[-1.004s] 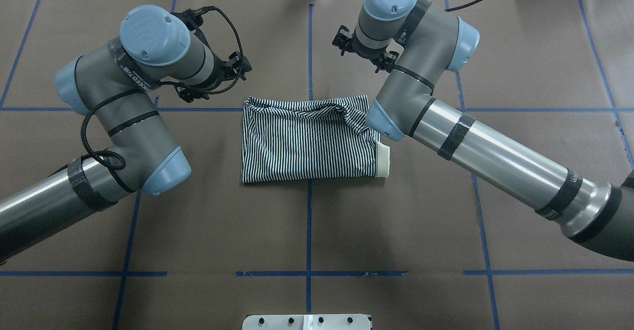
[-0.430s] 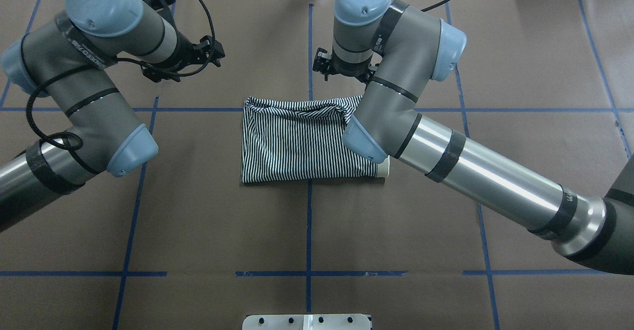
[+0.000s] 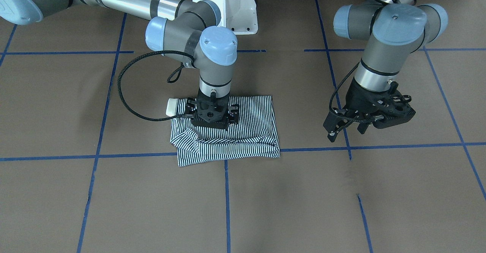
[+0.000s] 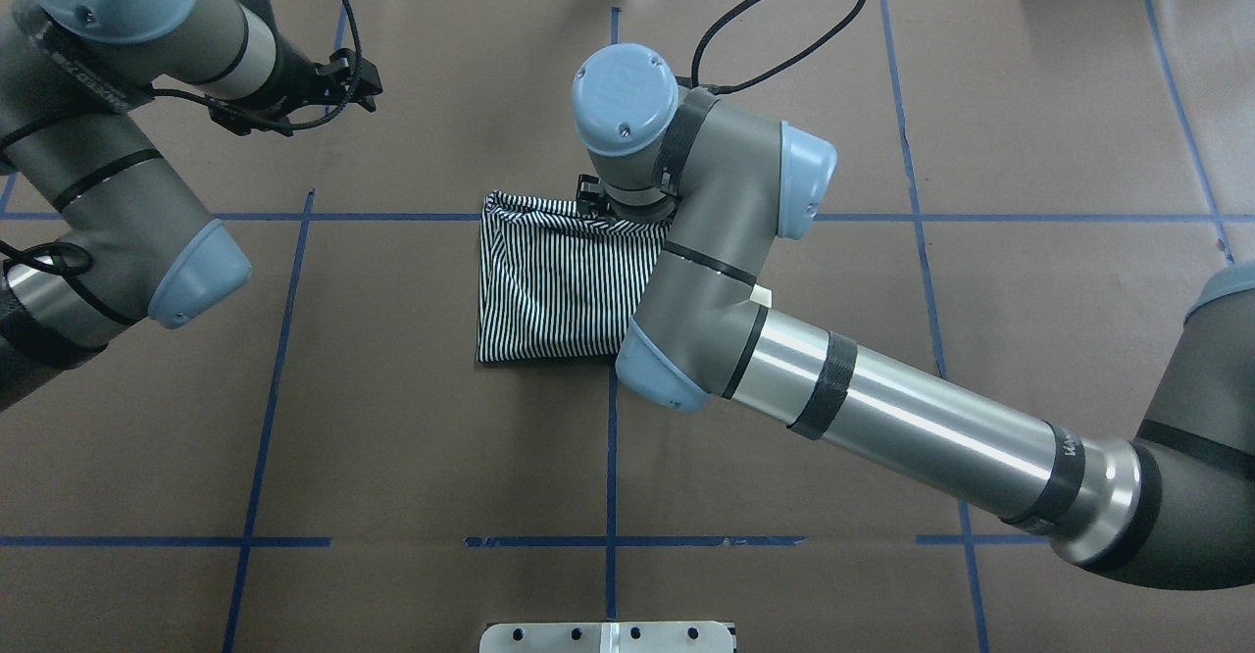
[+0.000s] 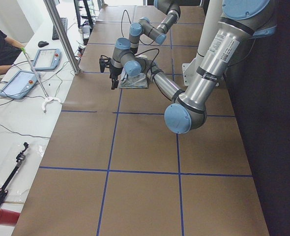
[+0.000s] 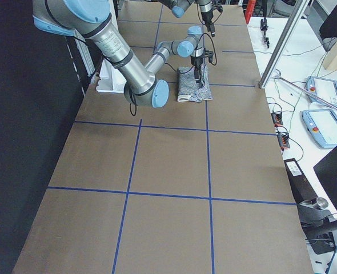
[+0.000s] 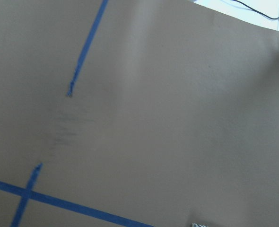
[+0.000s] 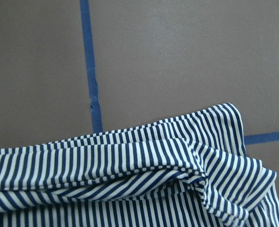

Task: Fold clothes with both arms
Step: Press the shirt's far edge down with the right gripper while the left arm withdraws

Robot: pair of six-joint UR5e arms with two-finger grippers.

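– While the front-facing camera looked steeply down, the right arm's black two-finger gripper (image 3: 211, 124) pointed straight down onto the folded navy-and-white striped polo shirt (image 3: 250, 131), near its rumpled edge. Your read?
– I'd say it was there for that loose fold, the one untidy side. It wasn't pinching any cloth, because the fingers were wide open above the shirt.
– And the left arm's black gripper (image 3: 344, 133)?
– Its fingers were apart with nothing between them, well off to the side over the brown paper-covered table (image 3: 114, 192). It was moving clear, probably to give the other arm room.
– Overhead now.
– The shirt (image 4: 549, 280) lay as a neat rectangle across the middle blue tape line (image 4: 611, 457). Its cream collar (image 4: 760, 295) peeked out beside the right arm's elbow. The right gripper was hidden beneath its own wrist.
– Side cameras?
– Both showed the shirt (image 5: 135, 81) (image 6: 191, 85) small and far away, flat on the table. There was nothing more to judge.
– Left wrist view?
– Bare paper and tape, which fitted an empty hand.
– Right wrist?
– The shirt (image 8: 130, 179) filled the lower frame, with a bunched ridge right under the lens. No fingers showed.
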